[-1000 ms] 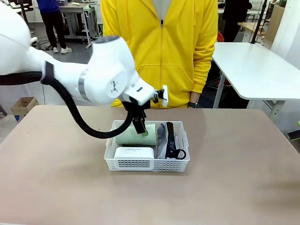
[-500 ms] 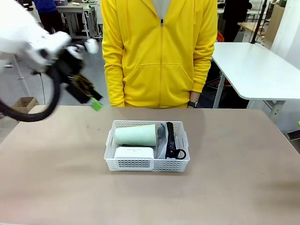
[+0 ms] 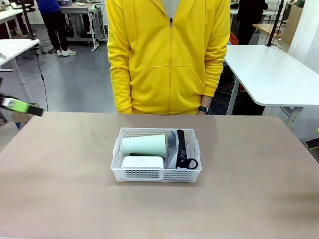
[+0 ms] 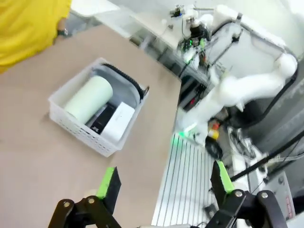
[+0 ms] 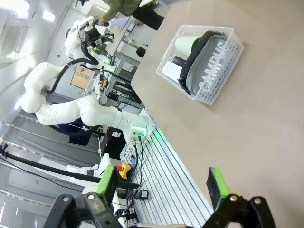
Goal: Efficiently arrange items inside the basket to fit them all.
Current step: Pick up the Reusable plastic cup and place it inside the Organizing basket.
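The white basket (image 3: 157, 175) stands mid-table. In it a pale green cup (image 3: 144, 146) lies on its side at the back left, with a small white box (image 3: 142, 162) in front of it. A grey pouch (image 3: 172, 149) with a black band and loop (image 3: 185, 149) stands on edge along the right side. A black item, perhaps the stapler (image 4: 102, 119), is wedged between cup and box. My left gripper (image 4: 165, 180) is open and empty, far left of the basket (image 4: 76, 127); one blurred green-padded finger (image 3: 17, 106) shows at the front view's left edge. My right gripper (image 5: 162, 185) is open and empty, well away from the basket (image 5: 219, 78).
A person in a yellow jacket (image 3: 169, 55) stands at the far edge, arms at their sides. A white table (image 3: 274, 69) stands behind on the right. The tan tabletop (image 3: 249, 189) lies bare around the basket.
My left arm has drawn back from over the basket and swung away to the picture's left edge. The cup and the other items stay in the basket.
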Motion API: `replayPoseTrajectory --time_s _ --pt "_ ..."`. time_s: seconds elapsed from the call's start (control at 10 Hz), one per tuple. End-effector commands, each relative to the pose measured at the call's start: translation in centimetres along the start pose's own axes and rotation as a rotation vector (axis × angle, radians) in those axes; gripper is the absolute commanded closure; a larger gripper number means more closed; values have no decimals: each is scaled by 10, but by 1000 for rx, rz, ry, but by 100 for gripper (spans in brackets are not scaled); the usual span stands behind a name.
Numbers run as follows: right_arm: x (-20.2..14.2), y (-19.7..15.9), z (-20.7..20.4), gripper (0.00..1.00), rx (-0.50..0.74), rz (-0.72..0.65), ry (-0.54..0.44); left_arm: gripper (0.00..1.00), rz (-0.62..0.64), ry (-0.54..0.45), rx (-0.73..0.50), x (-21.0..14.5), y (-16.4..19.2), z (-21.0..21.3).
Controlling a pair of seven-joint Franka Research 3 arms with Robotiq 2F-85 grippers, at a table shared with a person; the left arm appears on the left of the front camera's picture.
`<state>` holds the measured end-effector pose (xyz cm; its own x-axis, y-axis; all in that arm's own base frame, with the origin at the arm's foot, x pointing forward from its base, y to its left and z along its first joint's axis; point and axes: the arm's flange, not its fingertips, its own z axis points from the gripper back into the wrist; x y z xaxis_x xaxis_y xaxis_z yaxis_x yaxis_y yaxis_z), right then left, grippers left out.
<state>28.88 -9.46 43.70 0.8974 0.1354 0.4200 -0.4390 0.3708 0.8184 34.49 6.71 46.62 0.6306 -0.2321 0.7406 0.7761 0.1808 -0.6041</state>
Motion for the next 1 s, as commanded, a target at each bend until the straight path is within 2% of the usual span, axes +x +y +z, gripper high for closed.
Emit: replayPoseTrajectory --time_s 0.0,0.1,0.2,0.3,0.9 --pt "3 5 1 0 14 -15 -16 0 21 -177 -33 -28 18 14" --pt "3 5 1 0 14 -15 -16 0 35 -189 -62 -32 32 17" --pt "3 5 1 0 14 -15 -16 0 63 -99 15 -26 53 9" --pt "3 5 1 0 14 -15 -16 0 61 -145 -21 -36 17 24" --pt "3 5 1 0 14 -15 -16 0 61 -145 -21 -36 17 24"
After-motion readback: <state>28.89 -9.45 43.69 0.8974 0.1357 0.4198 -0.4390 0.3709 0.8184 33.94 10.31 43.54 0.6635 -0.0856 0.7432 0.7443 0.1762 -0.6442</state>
